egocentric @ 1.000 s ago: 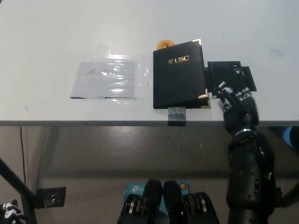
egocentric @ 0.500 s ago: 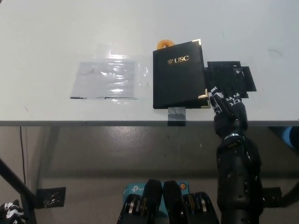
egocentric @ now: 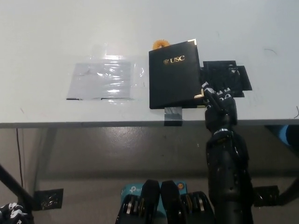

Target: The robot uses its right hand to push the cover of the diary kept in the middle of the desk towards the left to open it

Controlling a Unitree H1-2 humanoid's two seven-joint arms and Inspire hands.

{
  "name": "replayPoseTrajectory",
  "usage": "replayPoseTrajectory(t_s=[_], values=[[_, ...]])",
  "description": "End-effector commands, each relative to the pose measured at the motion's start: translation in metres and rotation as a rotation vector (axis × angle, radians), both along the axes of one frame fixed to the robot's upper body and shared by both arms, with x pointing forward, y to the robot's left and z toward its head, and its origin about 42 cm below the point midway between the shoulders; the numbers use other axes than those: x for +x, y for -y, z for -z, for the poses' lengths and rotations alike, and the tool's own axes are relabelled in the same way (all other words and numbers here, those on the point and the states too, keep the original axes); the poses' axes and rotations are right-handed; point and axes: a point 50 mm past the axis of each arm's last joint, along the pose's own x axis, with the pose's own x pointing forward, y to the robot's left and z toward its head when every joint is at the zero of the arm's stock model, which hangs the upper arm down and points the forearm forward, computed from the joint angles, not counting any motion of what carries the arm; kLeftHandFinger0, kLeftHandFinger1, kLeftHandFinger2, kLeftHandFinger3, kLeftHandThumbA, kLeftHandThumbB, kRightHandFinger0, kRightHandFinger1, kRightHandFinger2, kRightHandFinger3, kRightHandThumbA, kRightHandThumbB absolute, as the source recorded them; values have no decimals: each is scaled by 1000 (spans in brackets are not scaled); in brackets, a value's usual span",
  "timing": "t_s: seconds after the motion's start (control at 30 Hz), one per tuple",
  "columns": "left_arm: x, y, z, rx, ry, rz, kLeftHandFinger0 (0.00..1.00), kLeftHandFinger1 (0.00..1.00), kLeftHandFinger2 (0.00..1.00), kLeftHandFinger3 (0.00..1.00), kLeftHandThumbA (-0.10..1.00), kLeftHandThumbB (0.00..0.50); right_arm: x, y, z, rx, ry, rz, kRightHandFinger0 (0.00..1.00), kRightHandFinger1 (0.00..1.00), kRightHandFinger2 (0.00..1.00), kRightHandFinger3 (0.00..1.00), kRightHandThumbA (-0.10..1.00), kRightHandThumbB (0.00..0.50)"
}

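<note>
**Right hand at the diary's lower right corner, cover slightly ajar**

The black right hand [egocentric: 217, 99] reaches up over the near edge of the white table [egocentric: 140, 28], its fingers [egocentric: 209, 89] spread slightly and holding nothing, their tips at the gold-trimmed lower right corner of the diary [egocentric: 174, 74]. Whether they actually touch the cover cannot be told. The diary lies slightly open just to the left of the hand, its black cover stamped "USC" in gold. A strip of grey tape [egocentric: 173, 115] sits at the table edge below the diary, left of the wrist. Beyond the fingers lies a black tape patch [egocentric: 229, 74]. An orange object [egocentric: 160, 44] peeks out behind the diary's far edge. Well to the left of the hand lies a clear plastic sheet [egocentric: 102, 80]. The black left hand [egocentric: 11, 213] rests low at the far left; its fingers cannot be made out
</note>
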Motion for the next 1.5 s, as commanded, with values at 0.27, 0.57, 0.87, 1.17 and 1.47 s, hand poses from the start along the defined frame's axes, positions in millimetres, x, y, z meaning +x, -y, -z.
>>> replayPoseTrajectory(t_s=[0.27,0.57,0.87,1.17,1.47], values=[[9,0,-11,30,50,40,366,428,214,304,477,500,26,-69,-57,-71,119,-145,884,853,811,887,950,154],[16,0,-14,32,65,61,389,445,210,296,489,500,3,-98,-32,-25,51,-197,874,855,825,907,978,123],[16,1,-16,34,54,62,447,481,222,298,489,500,-17,-129,-16,-272,116,-350,903,848,828,920,1000,201],[20,1,-23,57,55,77,443,502,246,309,499,500,-26,-136,2,-889,317,-622,1000,984,857,965,1000,266],[22,-2,-27,101,48,99,451,512,253,332,527,500,-4,-114,-11,-1328,501,-650,1000,941,863,934,1000,283]])
